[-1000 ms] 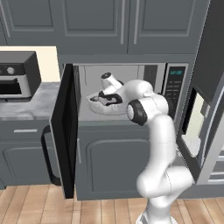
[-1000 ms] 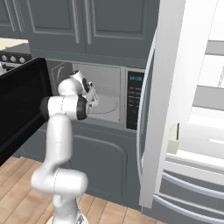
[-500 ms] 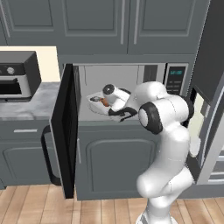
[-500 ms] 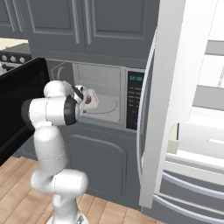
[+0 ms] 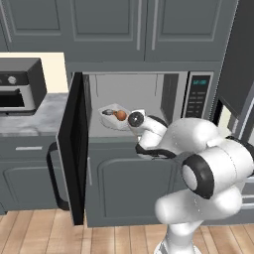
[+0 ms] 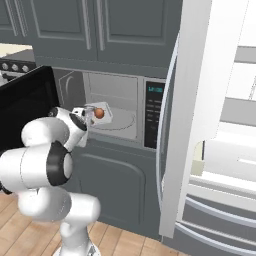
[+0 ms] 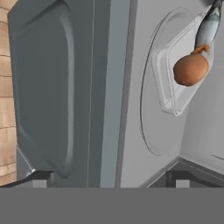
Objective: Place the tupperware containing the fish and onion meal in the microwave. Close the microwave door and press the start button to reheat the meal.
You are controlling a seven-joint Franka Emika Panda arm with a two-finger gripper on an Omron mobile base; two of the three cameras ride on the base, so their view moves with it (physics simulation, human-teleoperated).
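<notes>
With the translucent grey tupperware [image 5: 113,117] inside the silver-framed microwave [image 5: 149,101], the empty, wide-open gripper [image 7: 109,177] risks clipping its black-windowed door [image 5: 74,149] while swinging round.

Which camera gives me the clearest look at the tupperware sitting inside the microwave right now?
The hand view: the tupperware is seen close and unobstructed on the turntable, with the onion and the fish in it. The left base view shows it small beside the arm's wrist. The right base view shows it small too, partly behind the wrist.
</notes>
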